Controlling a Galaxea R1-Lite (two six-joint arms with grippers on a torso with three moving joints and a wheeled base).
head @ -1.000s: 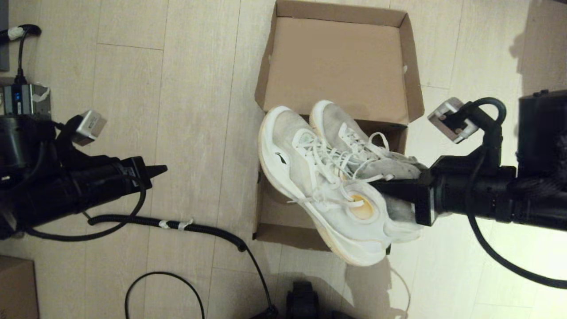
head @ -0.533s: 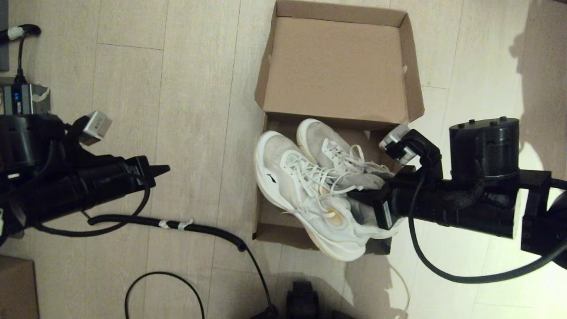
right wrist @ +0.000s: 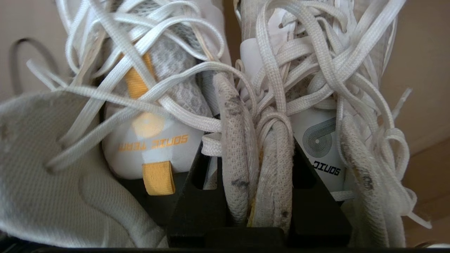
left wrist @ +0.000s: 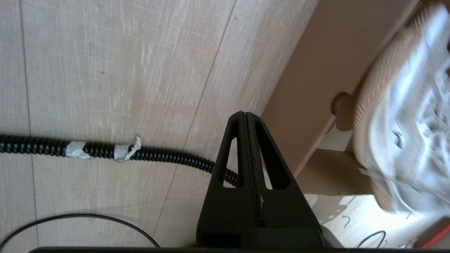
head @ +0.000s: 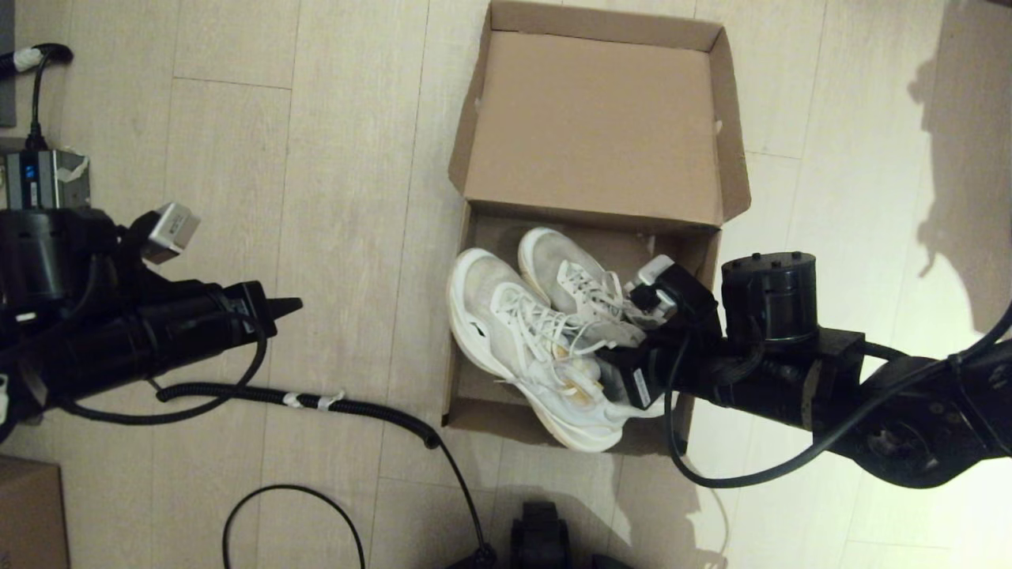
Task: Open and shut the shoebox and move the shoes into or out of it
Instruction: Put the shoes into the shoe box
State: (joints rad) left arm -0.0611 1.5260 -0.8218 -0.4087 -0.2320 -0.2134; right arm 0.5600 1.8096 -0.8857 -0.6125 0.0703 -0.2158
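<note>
The brown shoebox (head: 457,332) lies open on the floor with its lid (head: 593,118) folded back on the far side. The two white shoes (head: 522,332) hang side by side just over the box's opening, and the left one overhangs the left wall. My right gripper (head: 613,370) is shut on the inner collars of both shoes (right wrist: 256,165), which are pinched together between its fingers. To the left of the box my left gripper (head: 291,303) hovers over the floor, shut and holding nothing (left wrist: 244,114).
A coiled black cable (head: 316,399) runs across the floor left of the box and a thin black wire (head: 292,506) loops near the front. A smaller cardboard box (head: 28,506) sits at the near left corner. Bare floor lies right of the shoebox.
My right arm has moved left and lowered, carrying the pair of shoes down toward the box opening. The left arm has stayed nearly still.
</note>
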